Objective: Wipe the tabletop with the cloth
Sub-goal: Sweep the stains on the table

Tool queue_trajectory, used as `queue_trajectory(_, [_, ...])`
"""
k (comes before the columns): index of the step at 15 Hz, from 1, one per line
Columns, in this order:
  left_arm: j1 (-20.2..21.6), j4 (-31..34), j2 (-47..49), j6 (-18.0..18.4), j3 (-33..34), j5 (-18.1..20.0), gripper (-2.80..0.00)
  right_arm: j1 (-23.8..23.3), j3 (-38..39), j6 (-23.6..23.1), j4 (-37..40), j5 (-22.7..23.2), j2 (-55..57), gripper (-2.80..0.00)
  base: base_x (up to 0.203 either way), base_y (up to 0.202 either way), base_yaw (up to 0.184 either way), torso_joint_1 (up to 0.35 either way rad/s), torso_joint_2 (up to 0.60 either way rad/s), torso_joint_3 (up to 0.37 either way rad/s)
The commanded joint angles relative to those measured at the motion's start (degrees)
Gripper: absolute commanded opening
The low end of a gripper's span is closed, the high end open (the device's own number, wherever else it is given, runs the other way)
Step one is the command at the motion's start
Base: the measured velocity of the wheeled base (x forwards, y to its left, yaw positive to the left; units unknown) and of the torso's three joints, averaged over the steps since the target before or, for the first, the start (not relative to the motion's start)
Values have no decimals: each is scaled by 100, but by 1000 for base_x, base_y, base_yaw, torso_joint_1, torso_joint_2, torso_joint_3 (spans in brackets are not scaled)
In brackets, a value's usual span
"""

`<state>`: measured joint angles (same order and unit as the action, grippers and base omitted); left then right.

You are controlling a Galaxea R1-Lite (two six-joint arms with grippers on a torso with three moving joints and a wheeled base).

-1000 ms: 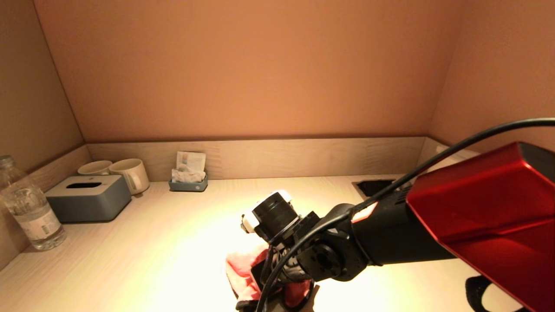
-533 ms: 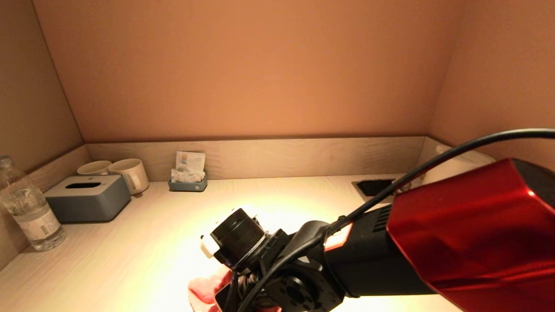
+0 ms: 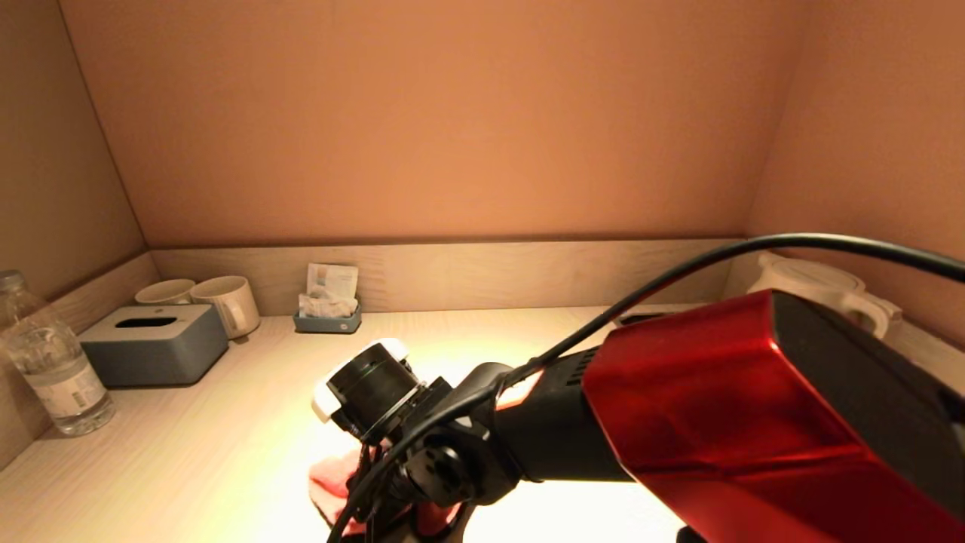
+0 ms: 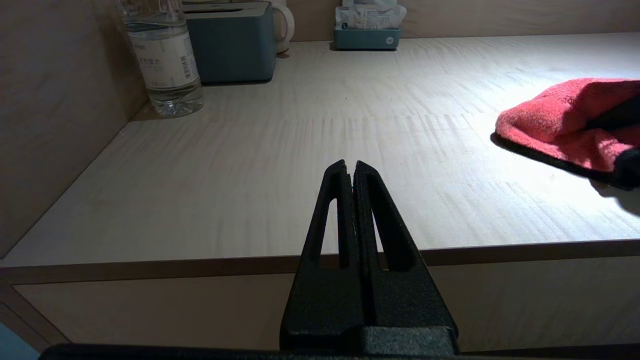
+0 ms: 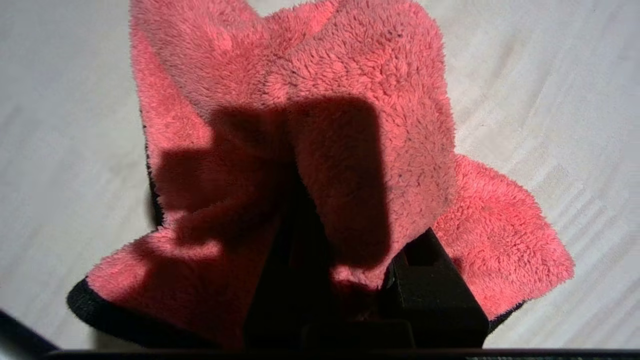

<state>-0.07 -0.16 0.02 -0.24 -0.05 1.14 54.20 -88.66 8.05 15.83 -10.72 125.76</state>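
Observation:
A red fluffy cloth [image 5: 320, 90] with a dark edge lies pressed on the pale wood tabletop [image 3: 226, 422] near its front. My right gripper [image 5: 320, 240] is shut on the cloth, whose folds cover the fingertips. In the head view the cloth [image 3: 328, 483] shows only as a red patch under the right wrist. It also shows in the left wrist view [image 4: 560, 120]. My left gripper [image 4: 349, 167] is shut and empty, parked just off the table's front edge, left of the cloth.
A water bottle [image 3: 49, 362] stands at the left wall. A grey tissue box [image 3: 151, 343], two cups [image 3: 226, 302] and a sachet holder [image 3: 328, 305] line the back left. A white kettle [image 3: 822, 286] stands at the back right.
My right arm has swept left across the table with the cloth, then slightly farther from the front edge. The kettle has come into view behind the arm.

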Motion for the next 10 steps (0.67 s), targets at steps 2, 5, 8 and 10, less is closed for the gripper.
queue_trajectory(2, [7,-2,6,-2,-4,0,-280,-319,-188,17,501,-103,309,-280,0,0,0,0,0,0])
queue_trajectory(5, [6,-2,4,-2,0,0,-280,-755,68,39,517,-123,146,-280,0,0,0,0,0,0])
queue_trajectory(8, [4,-5,6,-2,2,0,-280,-955,362,39,517,-125,-115,-280,0,0,0,0,0,0])
queue_trajectory(10, [-1,-2,6,-2,5,0,-280,-1009,483,39,521,-128,-238,-280,0,0,0,0,0,0])
